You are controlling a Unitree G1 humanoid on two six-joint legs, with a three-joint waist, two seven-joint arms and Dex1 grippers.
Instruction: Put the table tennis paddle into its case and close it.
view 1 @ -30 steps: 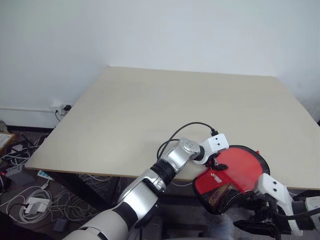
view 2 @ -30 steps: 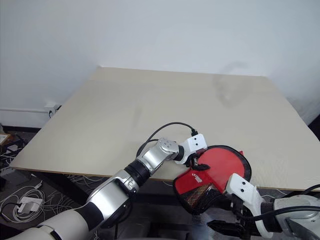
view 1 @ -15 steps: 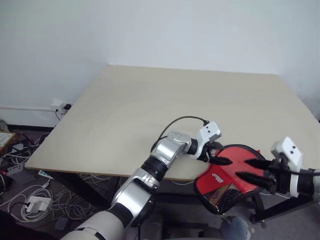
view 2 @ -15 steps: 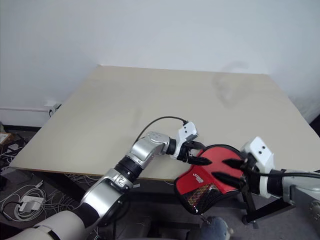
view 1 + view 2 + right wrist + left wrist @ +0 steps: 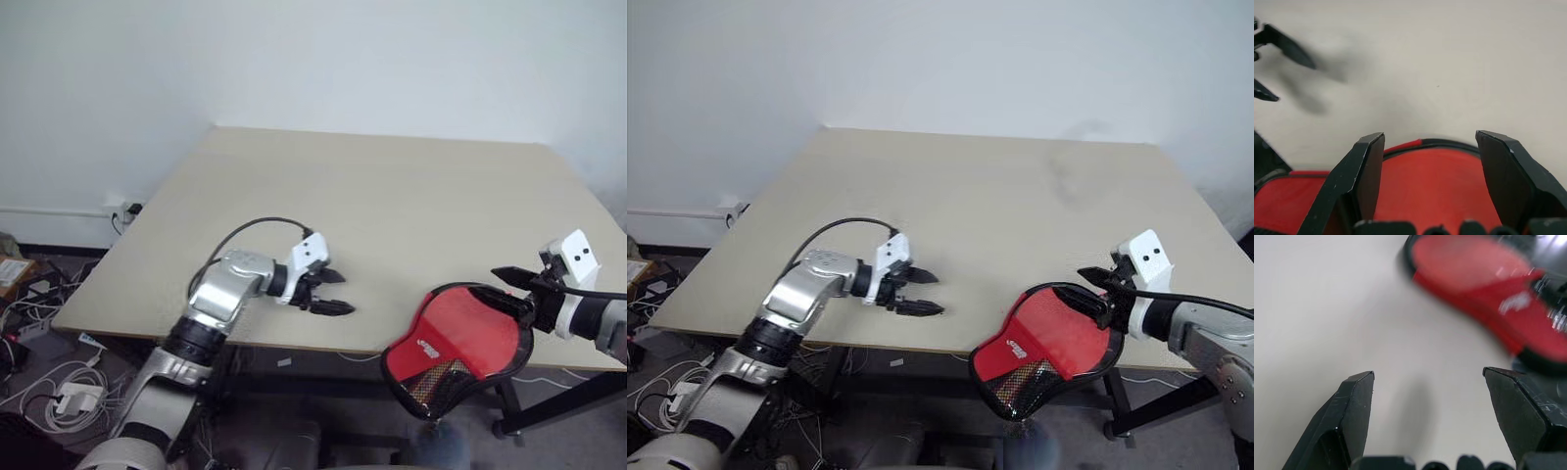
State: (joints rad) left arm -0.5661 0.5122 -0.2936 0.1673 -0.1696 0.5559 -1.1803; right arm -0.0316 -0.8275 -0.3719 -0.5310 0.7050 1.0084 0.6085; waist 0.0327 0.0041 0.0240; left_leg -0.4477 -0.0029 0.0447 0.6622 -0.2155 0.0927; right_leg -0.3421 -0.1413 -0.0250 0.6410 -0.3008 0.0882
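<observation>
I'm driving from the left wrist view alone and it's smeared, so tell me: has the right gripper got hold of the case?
Observer: No. The right gripper is open, with its fingers over the far right rim of the case.
Operator: Is the case fully on the table?
Observer: No. Its narrow end hangs past the near edge of the table.
Operator: Where is my left gripper relative to the case?
Observer: The left gripper is open above the table near that same edge. It is to the left of the case and well apart from it.
</observation>
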